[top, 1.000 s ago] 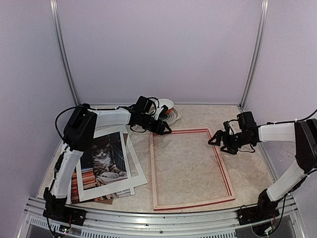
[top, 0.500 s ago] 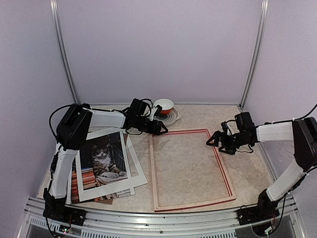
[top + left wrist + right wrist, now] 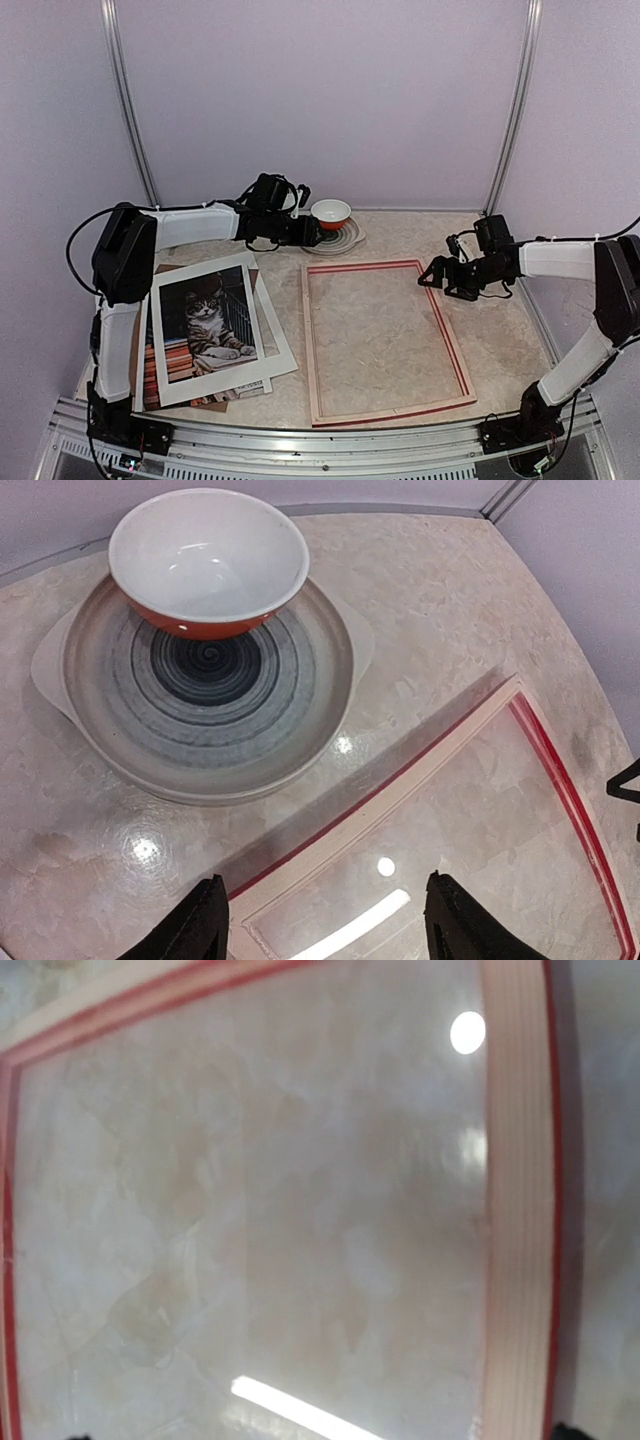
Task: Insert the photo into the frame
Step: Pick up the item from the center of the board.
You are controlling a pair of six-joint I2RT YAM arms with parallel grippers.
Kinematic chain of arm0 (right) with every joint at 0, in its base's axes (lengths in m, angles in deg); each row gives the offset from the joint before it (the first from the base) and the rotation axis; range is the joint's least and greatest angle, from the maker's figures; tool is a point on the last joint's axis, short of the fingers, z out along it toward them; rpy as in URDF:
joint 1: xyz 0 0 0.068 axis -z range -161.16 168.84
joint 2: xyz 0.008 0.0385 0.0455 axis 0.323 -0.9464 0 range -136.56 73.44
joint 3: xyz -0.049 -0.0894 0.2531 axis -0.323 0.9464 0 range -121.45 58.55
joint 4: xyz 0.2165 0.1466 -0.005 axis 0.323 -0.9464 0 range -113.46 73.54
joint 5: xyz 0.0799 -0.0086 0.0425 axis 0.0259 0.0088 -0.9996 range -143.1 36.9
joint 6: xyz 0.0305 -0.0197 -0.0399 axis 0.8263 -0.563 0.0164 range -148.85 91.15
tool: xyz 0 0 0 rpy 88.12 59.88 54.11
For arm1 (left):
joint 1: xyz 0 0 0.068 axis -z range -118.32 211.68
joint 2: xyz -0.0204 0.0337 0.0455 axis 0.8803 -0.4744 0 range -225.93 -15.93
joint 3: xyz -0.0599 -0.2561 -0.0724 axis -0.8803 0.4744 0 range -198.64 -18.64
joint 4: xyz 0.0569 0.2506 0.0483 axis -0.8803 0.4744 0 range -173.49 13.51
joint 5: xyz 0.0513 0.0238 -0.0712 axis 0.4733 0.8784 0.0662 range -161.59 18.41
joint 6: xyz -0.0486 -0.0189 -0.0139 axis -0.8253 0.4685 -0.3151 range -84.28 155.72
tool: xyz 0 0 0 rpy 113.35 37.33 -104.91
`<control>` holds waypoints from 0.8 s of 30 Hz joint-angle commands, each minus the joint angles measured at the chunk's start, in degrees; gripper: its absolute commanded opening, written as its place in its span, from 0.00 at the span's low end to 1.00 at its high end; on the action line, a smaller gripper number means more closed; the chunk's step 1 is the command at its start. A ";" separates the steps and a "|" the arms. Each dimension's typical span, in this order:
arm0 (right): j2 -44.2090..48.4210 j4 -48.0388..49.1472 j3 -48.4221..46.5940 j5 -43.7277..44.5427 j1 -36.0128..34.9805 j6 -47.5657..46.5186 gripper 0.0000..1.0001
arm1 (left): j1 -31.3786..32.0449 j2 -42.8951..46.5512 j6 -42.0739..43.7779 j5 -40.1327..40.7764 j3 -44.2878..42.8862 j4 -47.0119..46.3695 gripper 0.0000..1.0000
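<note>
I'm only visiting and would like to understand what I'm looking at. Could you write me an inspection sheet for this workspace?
Surface: beige marbled table, glossy, no spills seen.
Job's things: frame lies flat, pale wood side up, holding only its clear pane; photo of a cat lies to its left, bordered by a white mat, on a stack of sheets.
Clutter: orange bowl on a grey spiral plate, just beyond the frame's far edge.
Grippers: left gripper open, empty, above the frame's far-left corner; right gripper open, empty, by the far-right corner.
Cables: black cables loop clear of the table; none seen lying on it.
Surroundings: plain pale walls, metal posts, metal rail at the near edge.
</note>
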 commanded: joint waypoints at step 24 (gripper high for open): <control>-5.04 4.04 2.09 -0.58 -1.31 -0.47 0.99 | -0.03 1.06 -14.12 -2.77 12.04 -0.34 0.69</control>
